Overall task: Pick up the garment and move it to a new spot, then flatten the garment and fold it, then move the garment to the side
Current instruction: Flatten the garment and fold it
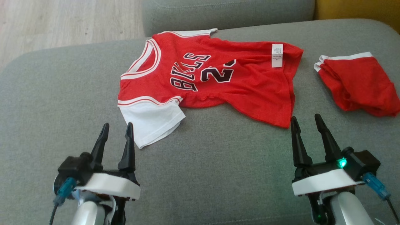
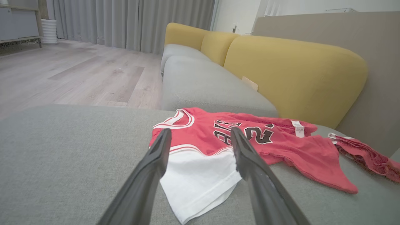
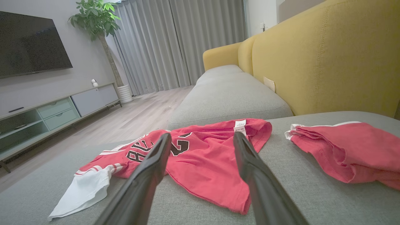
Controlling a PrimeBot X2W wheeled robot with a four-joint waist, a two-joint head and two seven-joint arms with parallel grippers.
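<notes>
The garment (image 1: 206, 78) is a red jersey with white sleeves and black lettering, lying rumpled and partly folded over on the grey cushion (image 1: 218, 162); a white label shows on its turned-up hem. My left gripper (image 1: 116, 129) is open just short of the white sleeve (image 2: 197, 184), nothing between its fingers. My right gripper (image 1: 307, 121) is open close to the jersey's lower red corner (image 3: 231, 200), apart from it. The jersey (image 2: 250, 140) lies ahead of the left fingers, and the same jersey (image 3: 200, 156) spreads ahead of the right fingers.
Red shorts (image 1: 359, 84) with a white waistband lie bunched on the cushion to the right (image 3: 343, 150). A yellow sofa back (image 2: 293, 72) stands behind. Wooden floor (image 1: 62, 22) lies beyond the cushion's far left edge. Bare grey cushion stretches in front of both grippers.
</notes>
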